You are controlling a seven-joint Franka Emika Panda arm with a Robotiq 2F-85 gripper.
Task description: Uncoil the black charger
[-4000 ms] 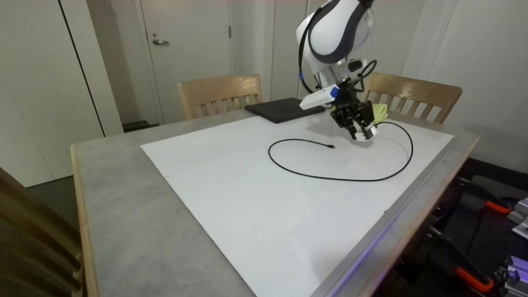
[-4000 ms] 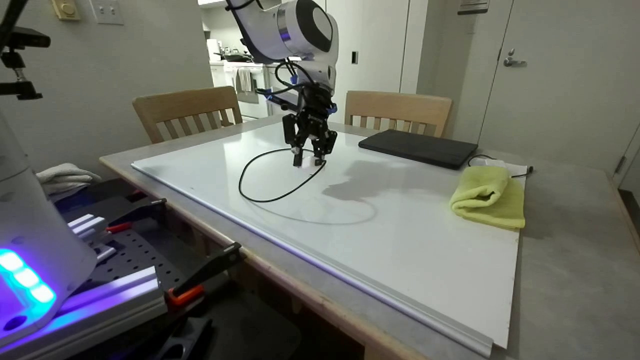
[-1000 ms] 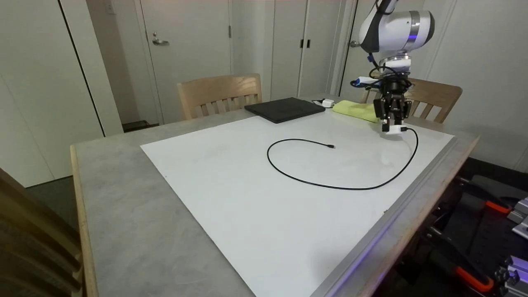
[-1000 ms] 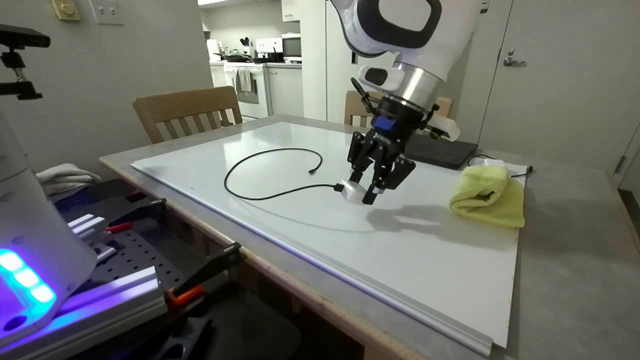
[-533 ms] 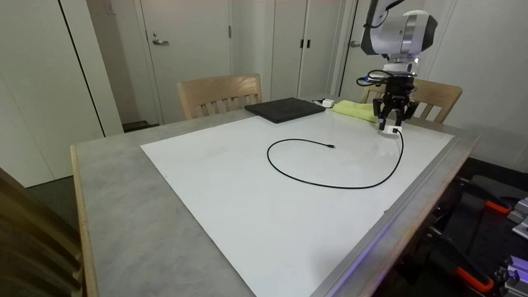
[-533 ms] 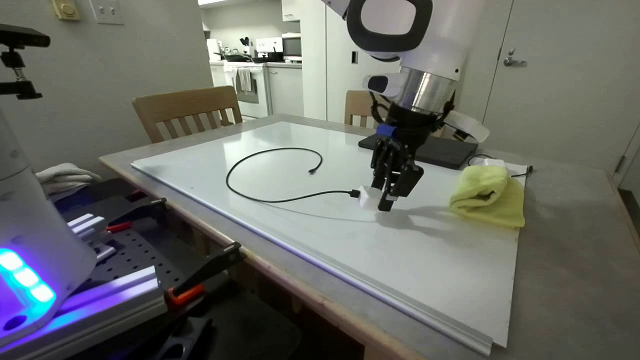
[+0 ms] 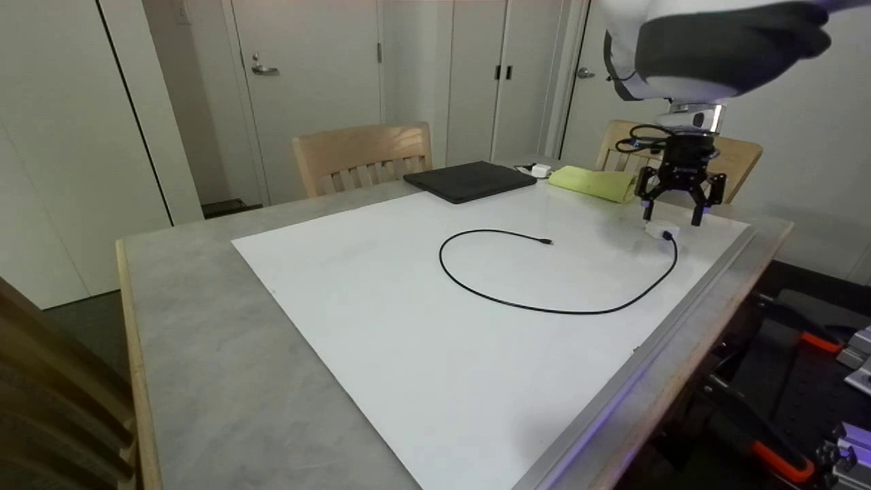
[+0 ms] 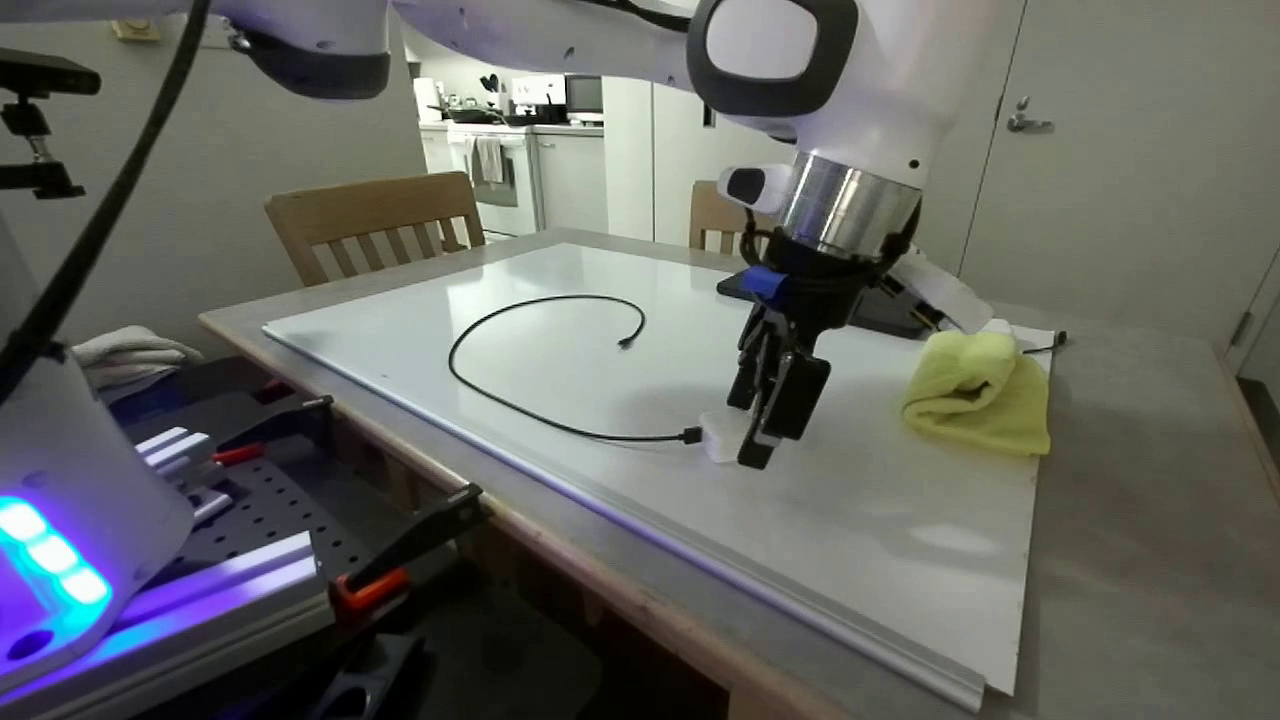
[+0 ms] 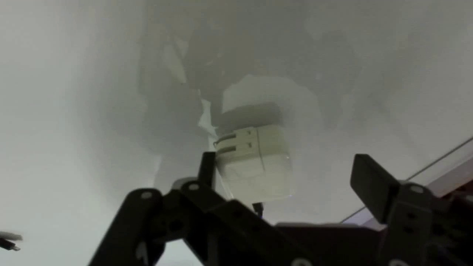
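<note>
A black charging cable (image 7: 578, 312) lies across a whiteboard (image 7: 408, 327) on a grey desk (image 7: 204, 327), in one wide, open bend: no coil, but not straight either. In an exterior view, its free plug (image 7: 546, 241) hooks back near the board's centre, while its right end runs into a white wall adapter (image 7: 661, 230) toward the far right, nearer than the folded yellow towel (image 7: 592, 184). The adapter appears to rest on the board.

The likeliest trouble is a snag: lifting or swinging away off-centre could nudge or drag the adapter and kink the cable afresh. The cable also looks springy, so slack may curl back. Since nothing seems to pin the free plug, a tug on the adapter alone might slide the whole length along rather than straighten it.

The black fingers (image 9: 373, 188) point down, spread wide, pinching nothing. In the wrist view, the adapter sits in the gap, close against the finger on the left and well apart from the one on the right; whether the left one touches it cannot be told.
</note>
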